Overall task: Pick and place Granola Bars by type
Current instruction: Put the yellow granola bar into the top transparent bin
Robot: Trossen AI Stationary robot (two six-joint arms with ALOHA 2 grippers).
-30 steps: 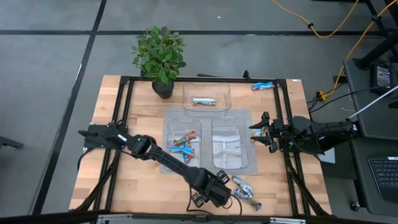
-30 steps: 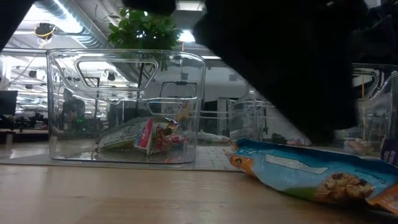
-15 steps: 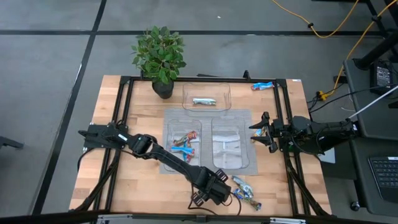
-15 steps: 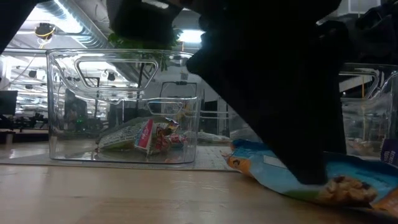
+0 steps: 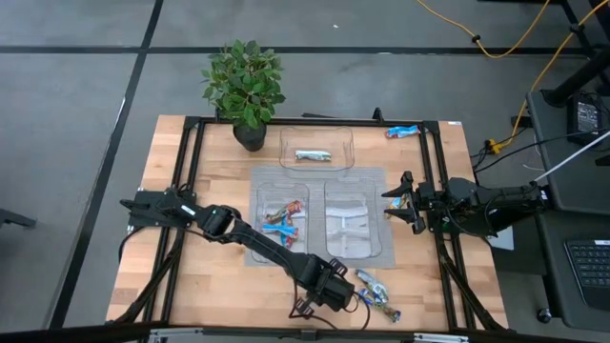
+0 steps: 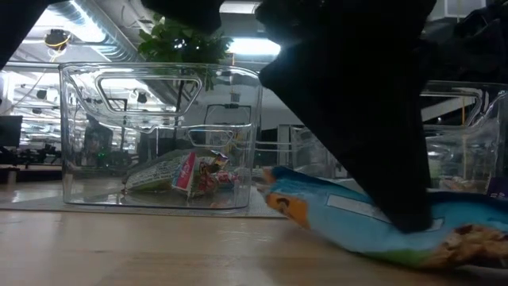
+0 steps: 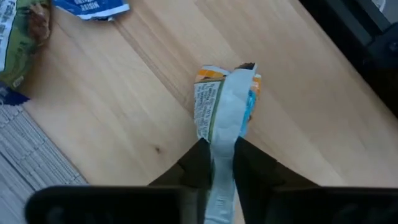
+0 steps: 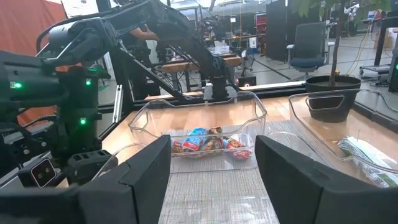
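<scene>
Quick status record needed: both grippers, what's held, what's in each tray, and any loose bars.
left gripper: shut on a blue granola bar, near table edge
right gripper: open, empty, waiting at the right side
left tray: bright blue and red bars
right tray: empty
far tray: one silvery bar
loose bars: some beside the left gripper; one at the far right corner

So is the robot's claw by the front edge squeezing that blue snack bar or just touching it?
Squeezing it. In the wrist view the left gripper has its jaws pinched shut on the bar, whose wrapper sticks out between them.
</scene>
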